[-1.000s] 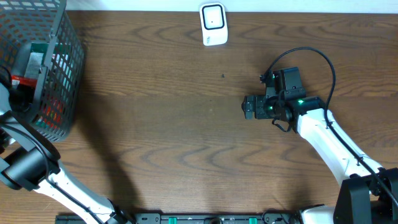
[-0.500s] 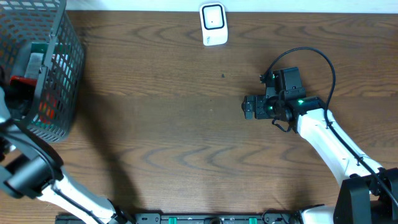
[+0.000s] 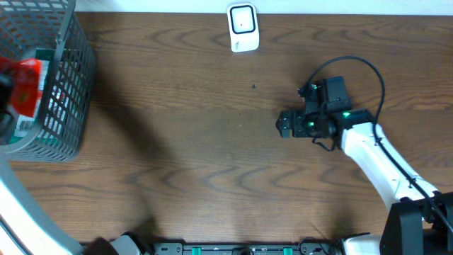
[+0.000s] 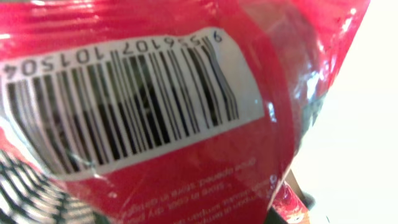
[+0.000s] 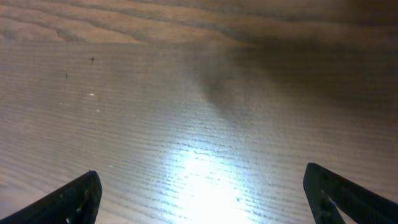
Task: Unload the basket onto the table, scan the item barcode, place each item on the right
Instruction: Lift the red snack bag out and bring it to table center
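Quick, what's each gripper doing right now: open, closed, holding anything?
Left gripper: closed on the red packet, barcode facing its wrist camera.
Right gripper: open, holding nothing.

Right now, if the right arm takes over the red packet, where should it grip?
Probably the plain red margin of the red packet, beside the white barcode label, never over it. Come from the table side, away from the basket; the film looks soft and glossy, so pinch it flat.
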Motion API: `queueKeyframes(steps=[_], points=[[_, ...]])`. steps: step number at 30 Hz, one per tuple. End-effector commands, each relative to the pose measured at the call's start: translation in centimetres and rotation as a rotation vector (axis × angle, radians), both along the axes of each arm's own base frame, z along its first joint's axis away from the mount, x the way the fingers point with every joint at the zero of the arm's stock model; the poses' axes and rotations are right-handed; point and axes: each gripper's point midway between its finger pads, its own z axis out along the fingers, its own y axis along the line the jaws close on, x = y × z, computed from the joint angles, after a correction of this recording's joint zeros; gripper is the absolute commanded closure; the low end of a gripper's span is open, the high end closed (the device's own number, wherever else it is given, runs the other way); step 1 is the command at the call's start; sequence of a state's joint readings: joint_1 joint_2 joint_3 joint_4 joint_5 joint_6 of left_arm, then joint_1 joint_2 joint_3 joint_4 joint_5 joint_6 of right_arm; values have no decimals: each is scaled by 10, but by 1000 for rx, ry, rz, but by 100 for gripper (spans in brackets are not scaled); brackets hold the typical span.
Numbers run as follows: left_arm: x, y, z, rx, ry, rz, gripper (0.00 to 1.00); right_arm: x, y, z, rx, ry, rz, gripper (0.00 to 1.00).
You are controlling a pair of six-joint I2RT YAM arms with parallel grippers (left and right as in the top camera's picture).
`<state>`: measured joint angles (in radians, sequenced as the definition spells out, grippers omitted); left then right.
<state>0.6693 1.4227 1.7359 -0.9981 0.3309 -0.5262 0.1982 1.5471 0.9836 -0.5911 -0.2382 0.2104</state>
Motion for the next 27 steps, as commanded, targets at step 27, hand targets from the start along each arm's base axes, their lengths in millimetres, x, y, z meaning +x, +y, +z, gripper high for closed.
queueKeyframes(steps=[27], points=[[14,-408,-292,23,645,-1173,93,-9,-72,34,98,44,-144,1]])
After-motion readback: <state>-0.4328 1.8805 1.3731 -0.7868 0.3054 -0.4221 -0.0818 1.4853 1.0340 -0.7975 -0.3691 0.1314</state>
